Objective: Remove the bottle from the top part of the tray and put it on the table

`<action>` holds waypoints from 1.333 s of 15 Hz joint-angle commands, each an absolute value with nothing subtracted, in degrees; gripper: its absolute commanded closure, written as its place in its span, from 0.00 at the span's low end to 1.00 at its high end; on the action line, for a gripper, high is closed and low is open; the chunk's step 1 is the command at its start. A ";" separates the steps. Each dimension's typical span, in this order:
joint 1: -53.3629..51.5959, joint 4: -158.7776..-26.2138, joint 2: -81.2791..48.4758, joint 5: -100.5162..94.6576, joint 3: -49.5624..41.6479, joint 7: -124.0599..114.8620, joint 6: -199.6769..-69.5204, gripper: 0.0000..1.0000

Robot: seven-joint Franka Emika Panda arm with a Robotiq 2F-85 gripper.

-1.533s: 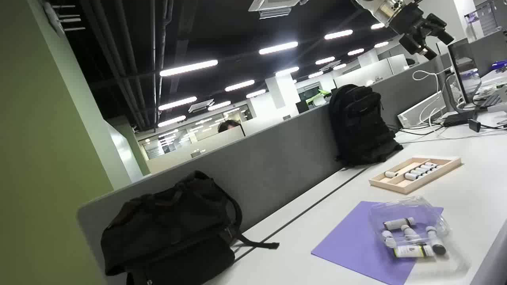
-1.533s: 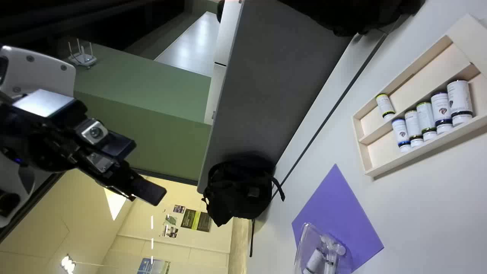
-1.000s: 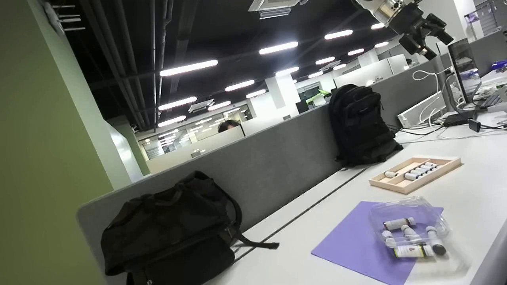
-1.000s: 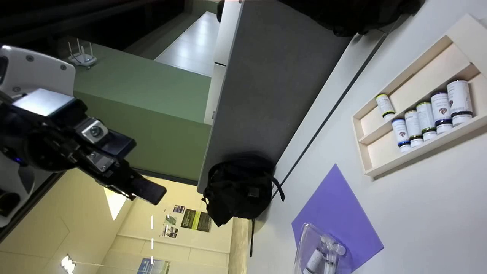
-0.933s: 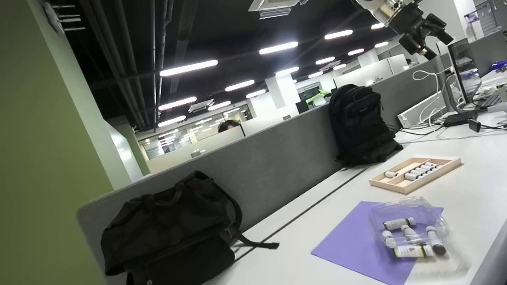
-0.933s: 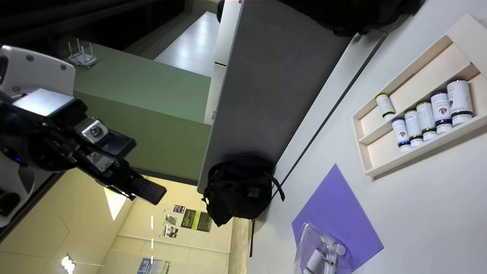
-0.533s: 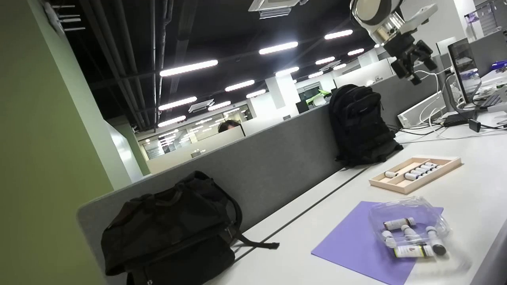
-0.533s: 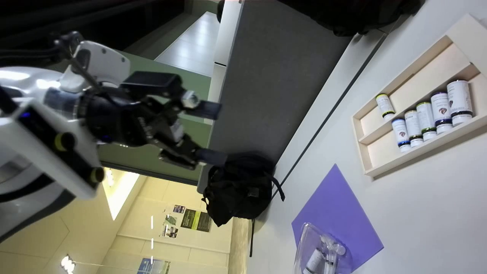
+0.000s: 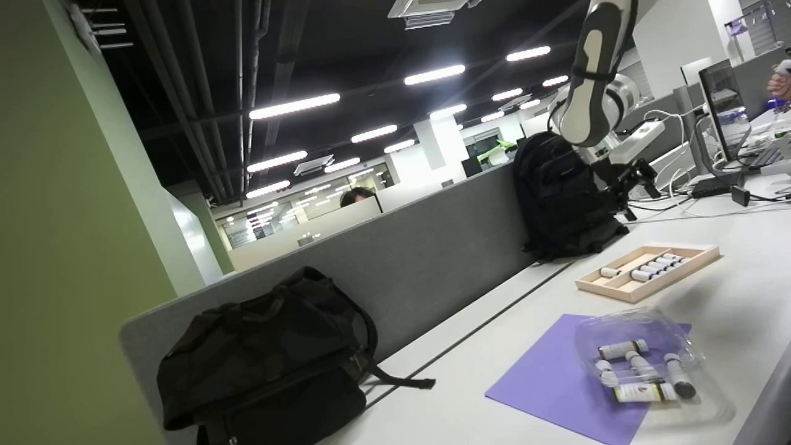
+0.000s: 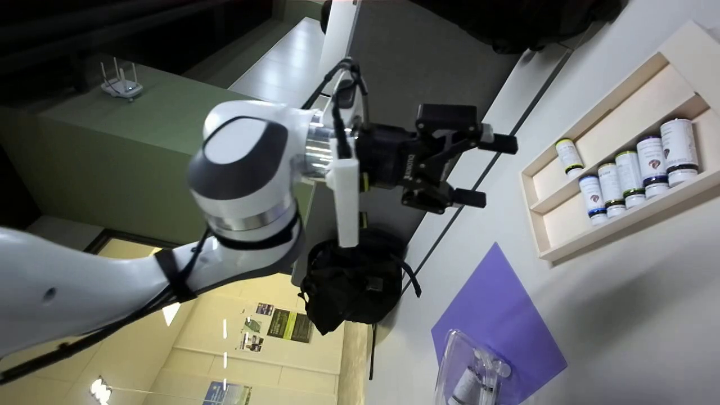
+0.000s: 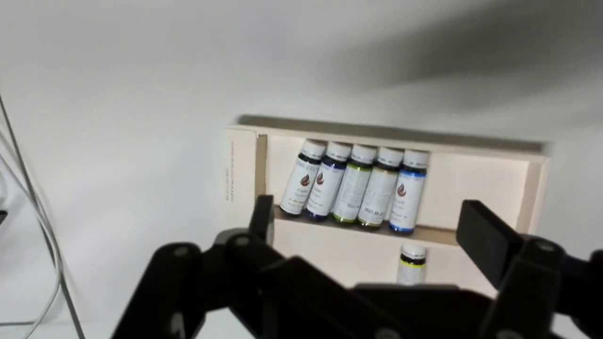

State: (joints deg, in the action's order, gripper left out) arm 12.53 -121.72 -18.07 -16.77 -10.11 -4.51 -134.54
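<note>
Nearest is the Robotiq gripper (image 10: 485,170), above the wooden tray (image 11: 480,183) and pointing down at it, its two fingers (image 11: 485,240) spread wide with nothing held between them. One finger stands toward the tray's printed-panel end, the other toward the plain end. Below, well apart from the fingertips, a small yellow-ringed bottle (image 11: 412,266) lies on its side, alone in one of the tray's compartments; it is most likely the one meant. The coming move turns on how it lies in the wrist view: within the fingers' span but closer to the plain-end one, its long axis running across the tray, cap toward the divider (image 11: 440,235), roughly square to the line that joins the fingertips. A grip across its width should then need little turning, only a descent and probably a sideways shift; the gripper's body hides its base there. Over the divider, the tray's other compartment holds a row of five bottles (image 11: 353,188). Around the tray spreads the white table (image 9: 457,371), where the bottle is to go. Beyond the tray's plain end lies a purple sheet (image 10: 498,298), a clear plastic container (image 10: 454,349) partly on it. Farther off, past the lone bottle's side of the tray, stands a black backpack (image 9: 553,198).
</note>
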 commanded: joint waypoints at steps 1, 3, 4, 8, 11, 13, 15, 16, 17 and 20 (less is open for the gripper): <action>11.19 -107.08 -30.25 -12.84 -11.64 -9.77 -133.50 0.00; 11.19 -100.13 -34.77 -10.01 -11.83 -10.90 -131.47 0.00; 11.28 -96.73 -36.48 -8.50 -11.78 -11.20 -130.03 0.00; 11.33 -99.18 -35.73 -8.29 -11.68 -8.26 -131.44 0.00; 11.30 -99.94 -35.73 -8.29 -11.70 -8.24 -131.76 0.00; 11.30 -99.95 -35.71 -8.29 -11.71 -8.22 -131.77 0.00; 11.95 -98.19 -37.99 -7.61 -10.75 -7.03 -137.34 0.00; 12.28 -97.77 -38.85 -6.86 -10.19 -6.19 -140.16 0.00; 12.86 -97.02 -40.18 -5.52 -9.20 -4.84 -142.61 0.00; 15.72 -94.84 -43.81 0.20 -4.84 1.87 -142.60 0.00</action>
